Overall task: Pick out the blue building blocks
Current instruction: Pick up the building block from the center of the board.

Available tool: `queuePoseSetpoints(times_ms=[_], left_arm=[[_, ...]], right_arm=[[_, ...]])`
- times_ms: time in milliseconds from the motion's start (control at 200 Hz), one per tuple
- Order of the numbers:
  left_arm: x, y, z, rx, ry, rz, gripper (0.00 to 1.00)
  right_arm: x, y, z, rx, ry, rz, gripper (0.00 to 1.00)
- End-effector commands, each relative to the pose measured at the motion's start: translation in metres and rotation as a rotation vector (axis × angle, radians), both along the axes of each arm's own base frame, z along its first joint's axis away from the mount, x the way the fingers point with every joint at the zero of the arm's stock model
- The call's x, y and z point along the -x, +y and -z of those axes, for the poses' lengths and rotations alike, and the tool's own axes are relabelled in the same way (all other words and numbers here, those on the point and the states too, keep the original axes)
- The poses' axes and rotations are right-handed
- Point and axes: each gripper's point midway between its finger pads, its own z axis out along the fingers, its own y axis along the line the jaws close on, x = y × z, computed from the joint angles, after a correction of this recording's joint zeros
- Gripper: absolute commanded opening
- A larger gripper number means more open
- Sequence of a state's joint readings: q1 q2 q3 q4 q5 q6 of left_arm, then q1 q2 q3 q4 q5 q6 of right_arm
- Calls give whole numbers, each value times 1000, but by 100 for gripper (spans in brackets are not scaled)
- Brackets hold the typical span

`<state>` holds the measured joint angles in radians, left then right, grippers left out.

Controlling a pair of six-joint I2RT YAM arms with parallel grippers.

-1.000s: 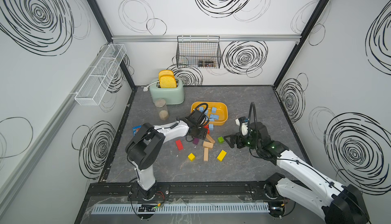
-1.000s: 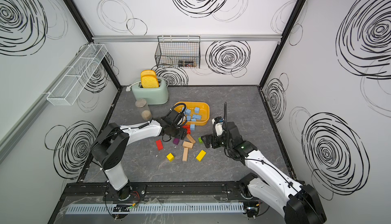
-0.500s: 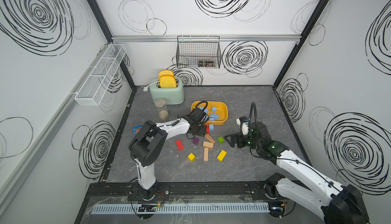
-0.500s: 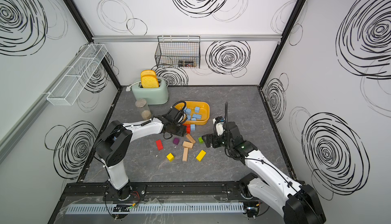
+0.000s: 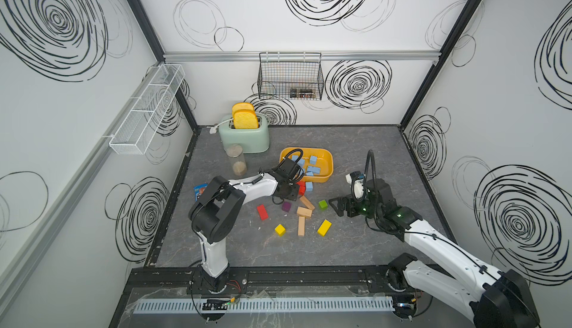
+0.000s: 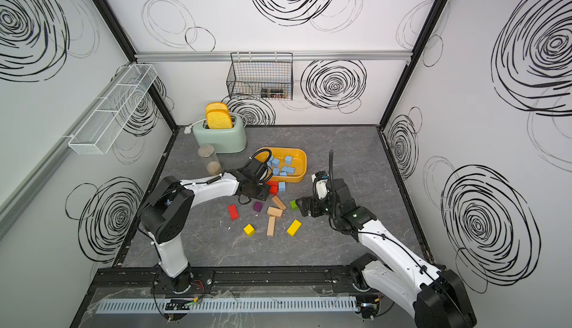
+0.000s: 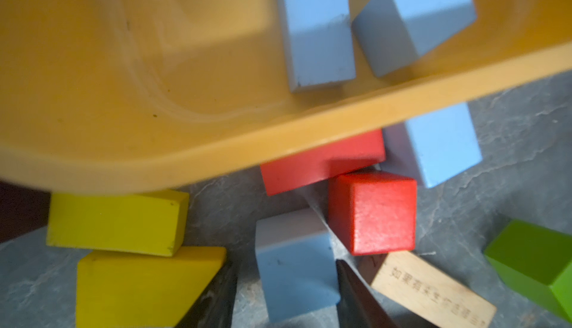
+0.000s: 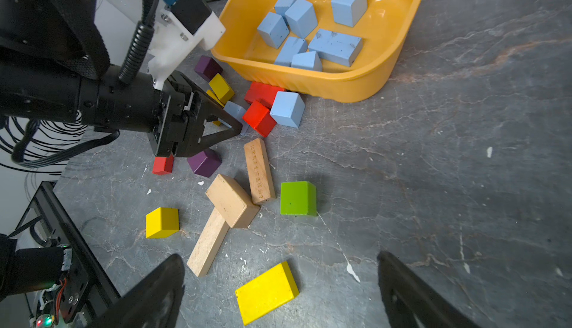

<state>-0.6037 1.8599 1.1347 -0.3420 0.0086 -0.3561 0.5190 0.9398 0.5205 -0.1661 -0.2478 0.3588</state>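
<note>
Several blue building blocks [image 5: 310, 166] lie in the yellow tub [image 5: 326, 176], as the right wrist view also shows [image 8: 335, 46]. One blue cube [image 5: 309, 186] [image 8: 288, 108] sits on the table against the tub's front. Another blue cube [image 7: 294, 273] [image 8: 236, 111] stands between the fingers of my left gripper [image 7: 284, 263] [image 5: 289, 191]. One finger touches it and a small gap shows at the other. My right gripper [image 8: 278, 256] [image 5: 335, 206] hangs open over the table, right of the loose blocks, holding nothing.
Red [image 5: 262, 212], purple [image 5: 286, 206], yellow [image 5: 324, 227], green [image 5: 322, 204] and plain wooden blocks [image 5: 301, 226] are scattered before the tub. A mint toaster [image 5: 244, 139], a glass jar [image 5: 237, 164] and a blue packet [image 5: 200, 190] stand to the left.
My left gripper's jaws have narrowed around the blue cube by the tub's front, and its arm has shifted slightly. The right arm has not moved.
</note>
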Motion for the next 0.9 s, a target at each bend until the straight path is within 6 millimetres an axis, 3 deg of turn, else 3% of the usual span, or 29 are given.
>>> queuePoseSetpoints(times_ms=[0,155,335,755,896], left_arm=[[-3,4,-6,1,-19,-20,55],[-12,-1,-5,2,-24,-27,53],[-16,-4,-4,1,-22,-24,44],[-8,4,5,-19,-3,-27,48],[-9,3,5,-17,-1,-25,45]], right_arm=[[-1,1,-3,-14,-17,-4,98],[-1,0,-2,-11,-16,0,98],[-1,-1,-3,-10,-17,3,98],[-1,0,-3,-13,-16,0,98],[-1,-1,-4,-11,-20,3,98]])
